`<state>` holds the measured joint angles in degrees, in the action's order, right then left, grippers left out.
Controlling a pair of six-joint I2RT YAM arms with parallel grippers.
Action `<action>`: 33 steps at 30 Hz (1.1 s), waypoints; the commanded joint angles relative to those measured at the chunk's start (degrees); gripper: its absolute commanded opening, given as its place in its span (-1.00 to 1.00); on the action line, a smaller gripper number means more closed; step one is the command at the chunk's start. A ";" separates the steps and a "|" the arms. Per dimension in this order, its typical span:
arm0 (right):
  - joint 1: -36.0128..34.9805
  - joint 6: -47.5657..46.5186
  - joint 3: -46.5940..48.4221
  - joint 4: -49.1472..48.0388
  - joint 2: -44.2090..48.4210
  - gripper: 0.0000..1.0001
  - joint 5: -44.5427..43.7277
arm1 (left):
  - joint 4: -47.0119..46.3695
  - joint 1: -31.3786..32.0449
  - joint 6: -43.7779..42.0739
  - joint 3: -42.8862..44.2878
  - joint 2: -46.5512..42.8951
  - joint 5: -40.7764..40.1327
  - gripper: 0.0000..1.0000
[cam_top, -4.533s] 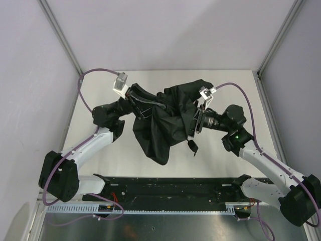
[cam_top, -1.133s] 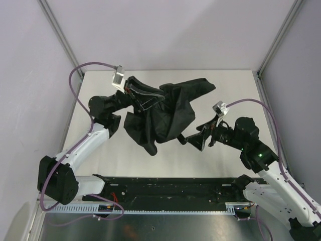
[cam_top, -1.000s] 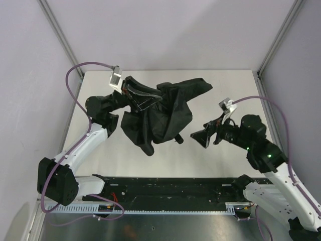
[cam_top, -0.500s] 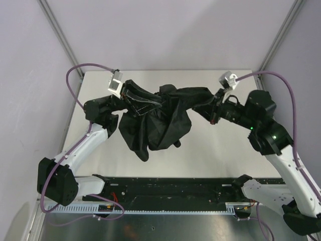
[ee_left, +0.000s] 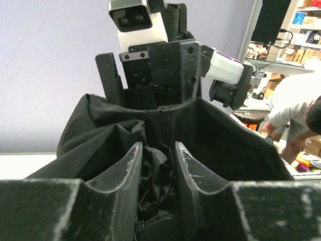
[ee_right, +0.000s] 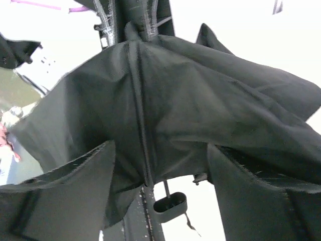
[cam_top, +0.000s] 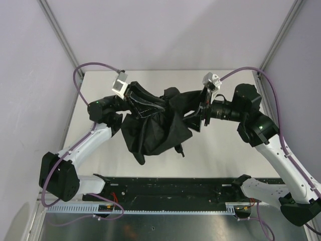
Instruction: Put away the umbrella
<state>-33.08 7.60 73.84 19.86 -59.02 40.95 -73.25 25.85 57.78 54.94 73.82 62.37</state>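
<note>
1. Pale lilac walls and grey frame posts enclose a white table (cam_top: 220, 150). Both arm bases sit on a black rail (cam_top: 165, 188) along its near edge.
2. The umbrella (cam_top: 155, 128) hangs above the middle of the table, held up between the two arms. Its black canopy is loose and crumpled and sags toward the near side. Whether the lowest fold touches the table cannot be told from above.
3. The left end effector (cam_top: 143, 102) reaches in from the left and is clamped narrowly on the umbrella. In the left wrist view its fingers (ee_left: 128, 170) stand close together with bunched black fabric pinched between them.
4. The right end effector (cam_top: 198, 114) meets the right side of the canopy. In the right wrist view its fingers (ee_right: 75, 175) are spread wide. The fabric and one thin rib (ee_right: 140, 115) run down between them, and nothing there is visibly pinched.
5. A small dark strap end (cam_top: 179, 149) dangles below the canopy, toward the near side.
6. Purple cables (cam_top: 83, 70) arc from each wrist back toward the arms.
</note>
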 commanded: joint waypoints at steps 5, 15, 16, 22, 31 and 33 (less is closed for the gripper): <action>-3.73 -2.10 1.23 -1.22 -1.91 0.97 2.37 | -6.67 2.44 2.72 5.72 1.19 -1.60 -1.00; -8.26 -0.83 1.31 -6.35 -6.35 0.99 -1.55 | -8.24 7.42 1.92 7.20 1.59 -3.46 -1.00; -8.99 -0.30 1.35 -6.82 -6.80 0.99 -2.27 | -8.27 7.97 1.56 7.29 1.72 -3.65 -1.00; -11.02 6.31 -0.94 -12.46 -7.17 0.99 -0.90 | -8.39 10.29 -1.59 6.73 1.96 -5.78 -1.00; -15.36 11.99 -7.86 -28.43 -4.08 0.99 -8.28 | -8.58 12.96 -4.08 6.62 2.64 -7.57 -1.00; -18.23 10.81 -9.82 -32.66 -4.01 0.99 -13.47 | -8.93 14.14 -4.25 6.73 3.15 -8.15 -1.00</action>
<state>-46.09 17.72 66.08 1.69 -63.11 36.97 -74.89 36.34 56.90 58.74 76.01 59.57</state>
